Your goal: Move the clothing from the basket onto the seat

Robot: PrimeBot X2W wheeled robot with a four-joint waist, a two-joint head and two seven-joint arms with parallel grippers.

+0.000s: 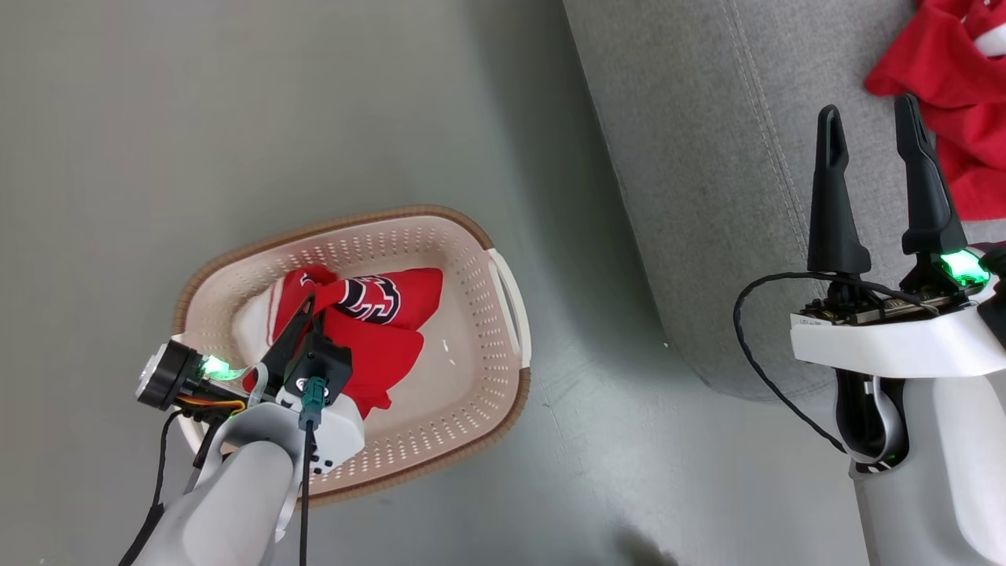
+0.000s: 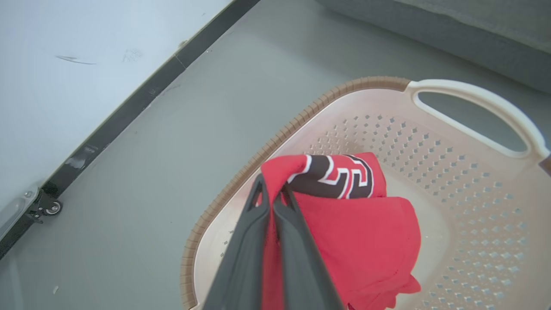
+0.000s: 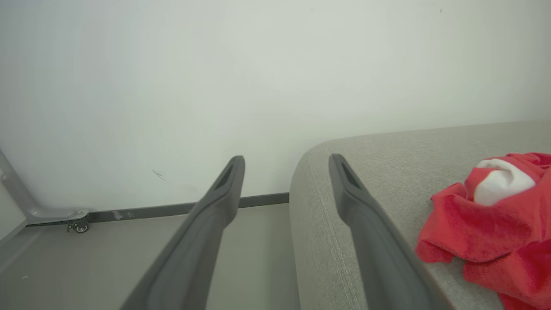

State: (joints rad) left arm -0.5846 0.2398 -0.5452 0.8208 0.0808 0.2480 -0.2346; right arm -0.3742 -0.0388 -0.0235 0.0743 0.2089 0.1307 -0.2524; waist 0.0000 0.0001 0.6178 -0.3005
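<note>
The jersey [image 1: 377, 310], red with a black-and-white number, lies bunched in the left half of the basket [image 1: 491, 377]. The basket stands on the grey floor [image 1: 236, 118], left of the seat [image 1: 707, 196]. A second red garment [image 1: 963, 102] with a white patch already lies on the seat, far right.

My worry is the hold. I have only a thin fold near the number, and most of the cloth sags below it. If I lift, I judge that the hanging part may drag over the brown rim or catch the white handle [image 1: 511, 303] on the seat side. That could tug the light basket along or tip it. The fold could also slide out from between my fingers on the way across, and the jersey would drop on the floor between basket and seat. My other arm hangs over the seat's left edge and could get in the way of the drop-off.

My left pincer [image 1: 309, 305] is fully closed on that fold; red cloth shows squeezed between the two dark fingers [image 2: 297, 241]. My right pincer [image 1: 868, 110] is spread wide and holds nothing, near the second garment.
</note>
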